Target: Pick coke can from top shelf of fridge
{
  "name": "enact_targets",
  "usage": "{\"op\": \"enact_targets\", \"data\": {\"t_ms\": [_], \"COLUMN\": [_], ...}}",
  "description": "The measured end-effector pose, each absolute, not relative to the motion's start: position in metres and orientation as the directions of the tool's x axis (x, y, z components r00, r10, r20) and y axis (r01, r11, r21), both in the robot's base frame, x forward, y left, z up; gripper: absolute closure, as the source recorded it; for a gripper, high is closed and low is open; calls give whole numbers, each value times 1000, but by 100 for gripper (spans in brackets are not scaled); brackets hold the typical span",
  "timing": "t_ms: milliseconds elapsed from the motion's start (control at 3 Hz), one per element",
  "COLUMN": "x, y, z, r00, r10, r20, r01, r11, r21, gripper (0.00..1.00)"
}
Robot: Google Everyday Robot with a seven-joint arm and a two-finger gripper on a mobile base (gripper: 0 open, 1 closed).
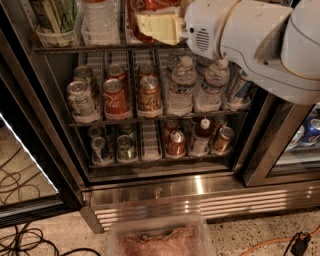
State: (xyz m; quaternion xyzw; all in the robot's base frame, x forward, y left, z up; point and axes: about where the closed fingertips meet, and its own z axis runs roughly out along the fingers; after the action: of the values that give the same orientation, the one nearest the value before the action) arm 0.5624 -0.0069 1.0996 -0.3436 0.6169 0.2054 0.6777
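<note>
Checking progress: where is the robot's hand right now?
The hand is top centre in the camera view, at the top shelf, in front of a red can.

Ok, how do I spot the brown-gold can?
In the fridge, the gripper is at the top shelf; look at the rack just below. Front row, third from the left: the only brown-gold can, between a red can and a water bottle.

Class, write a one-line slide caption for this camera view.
Gripper at the coke can on the fridge's top shelf, above cans and bottles.
</note>
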Motion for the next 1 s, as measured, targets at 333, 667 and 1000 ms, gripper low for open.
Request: {"op": "enact_targets", "data": {"t_ms": [333, 667, 1000], "x": [553, 550, 550], "y": [-8, -14, -19], "z": [1071, 1051, 1040], "r00": [83, 24, -12], "r10": [-173, -195, -208], "r20": [-981, -981, -978], "r01": [-738, -755, -761], "r11": [651, 639, 636], "r21": [-177, -146, -126], "gripper": [100, 100, 100]}}
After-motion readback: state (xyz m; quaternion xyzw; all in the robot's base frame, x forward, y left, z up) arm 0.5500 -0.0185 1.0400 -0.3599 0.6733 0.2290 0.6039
